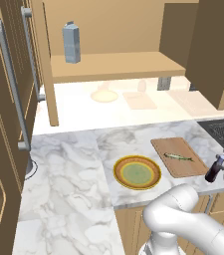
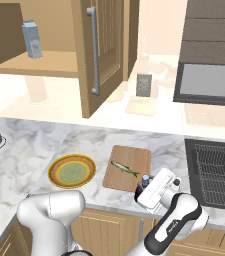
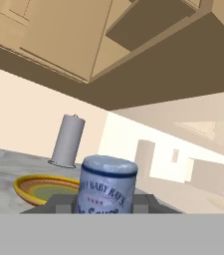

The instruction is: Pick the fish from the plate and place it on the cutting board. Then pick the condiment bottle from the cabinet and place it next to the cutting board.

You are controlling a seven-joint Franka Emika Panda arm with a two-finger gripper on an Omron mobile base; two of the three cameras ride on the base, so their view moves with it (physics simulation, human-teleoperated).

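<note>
The jaws are clamped on the condiment bottle (image 1: 215, 171), tilted at the desk (image 1: 68, 174) edge just beside the cutting board (image 1: 179, 157), where the fish (image 1: 177, 157) lies; the plate (image 1: 137, 173) sits nearby.

A tall grey-blue carton (image 1: 71, 43) stands upright on a shelf at about eleven o'clock in the left base view. A grey cylinder (image 3: 67, 141) on a round base sits on the marble counter (image 1: 63, 174) at nine o'clock in the hand view. A dark sink with a wire rack (image 2: 215, 175) lies at four o'clock in the right base view, under a dark-framed window.
</note>
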